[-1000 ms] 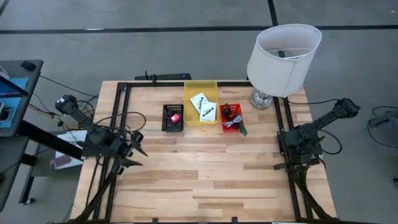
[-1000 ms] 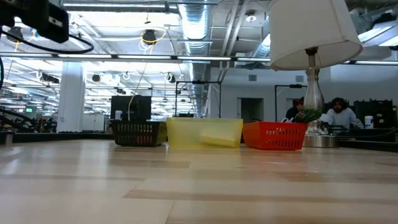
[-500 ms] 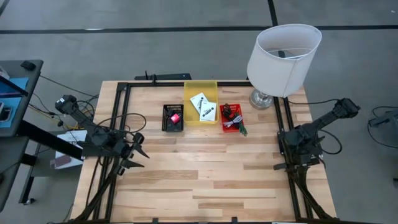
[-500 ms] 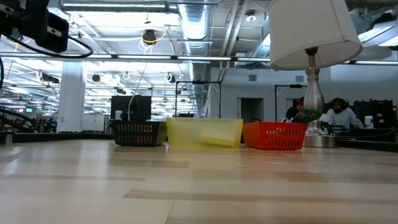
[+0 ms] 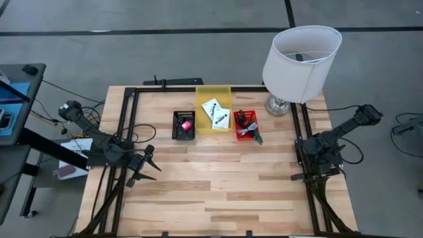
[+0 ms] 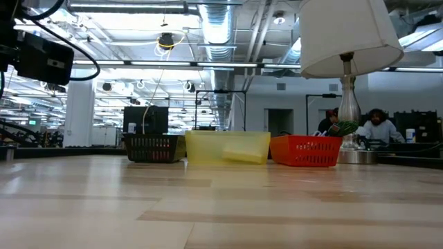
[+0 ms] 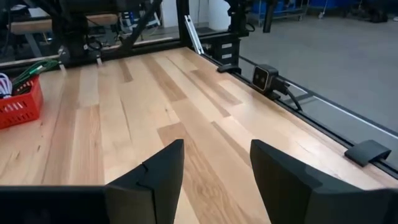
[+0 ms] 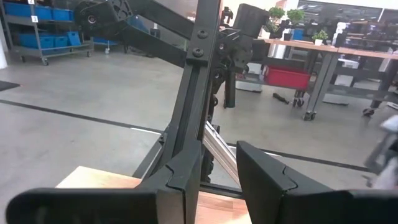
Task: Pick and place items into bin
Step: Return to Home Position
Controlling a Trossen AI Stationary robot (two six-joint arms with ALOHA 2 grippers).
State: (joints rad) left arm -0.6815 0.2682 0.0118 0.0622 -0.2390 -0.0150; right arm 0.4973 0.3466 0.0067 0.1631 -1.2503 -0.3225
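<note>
We see the left claw (image 7: 217, 143), spread apart and empty, over the table's (image 5: 218, 192) left edge; the right claw (image 8: 217, 149), also parted, sits at the right edge.

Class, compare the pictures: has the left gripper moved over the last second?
Yes. The left gripper has drifted slightly farther from the black basket, towards the bottom of the high view.

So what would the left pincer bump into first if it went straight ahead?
Probably the bare table: the open left pincer points slightly down across the wood, with nothing between. Depth is hard to judge.
</note>
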